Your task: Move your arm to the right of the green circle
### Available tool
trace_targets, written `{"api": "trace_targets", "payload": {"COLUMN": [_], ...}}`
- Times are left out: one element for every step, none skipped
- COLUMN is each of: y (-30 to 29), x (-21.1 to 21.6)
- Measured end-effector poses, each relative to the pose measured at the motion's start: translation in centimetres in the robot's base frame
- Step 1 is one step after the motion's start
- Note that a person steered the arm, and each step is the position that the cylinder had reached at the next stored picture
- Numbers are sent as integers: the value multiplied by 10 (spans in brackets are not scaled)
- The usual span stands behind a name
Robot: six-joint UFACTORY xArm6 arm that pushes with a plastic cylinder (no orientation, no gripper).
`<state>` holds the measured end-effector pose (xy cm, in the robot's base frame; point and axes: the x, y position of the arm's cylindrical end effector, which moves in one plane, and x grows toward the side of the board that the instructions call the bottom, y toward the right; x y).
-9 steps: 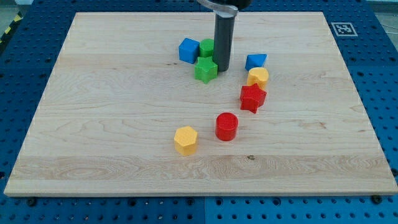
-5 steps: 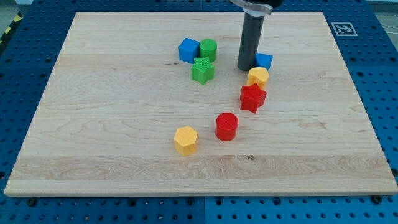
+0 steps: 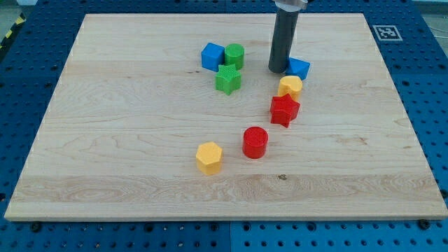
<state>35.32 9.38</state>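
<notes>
Pale wooden board [image 3: 126, 154] lies on a blue perforated table [image 3: 434, 84], seen from above and slightly in front. Eight small blocks sit on the board, most in its middle and upper part.

Near the view's top, left of centre, a blue cube [image 3: 212, 56] and the green circle [image 3: 234, 54] stand side by side, touching or nearly so, with the cube on the view's left. Just below the circle sits a green star [image 3: 227, 80].

A dark upright rod comes down from the view's top edge. My tip [image 3: 278, 71] rests on the board to the view's right of the green circle, clearly apart from it, with bare wood between them. The tip is right beside a blue triangle [image 3: 299, 68], on that block's left side, touching it or nearly so. The rod has no jaws, so it grasps nothing; it simply stands on the wood.

Below the triangle, a yellow block [image 3: 290, 86], rounded in shape, sits just above a red star [image 3: 284, 110]. Further down and to the view's left stand a red cylinder [image 3: 255, 142] and a yellow hexagon [image 3: 209, 157], near each other but apart.
</notes>
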Motion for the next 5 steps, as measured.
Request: {"api": "trace_targets", "payload": {"y": [0, 0, 0, 0, 0], "x": [-2, -4, -7, -10, -16]}}
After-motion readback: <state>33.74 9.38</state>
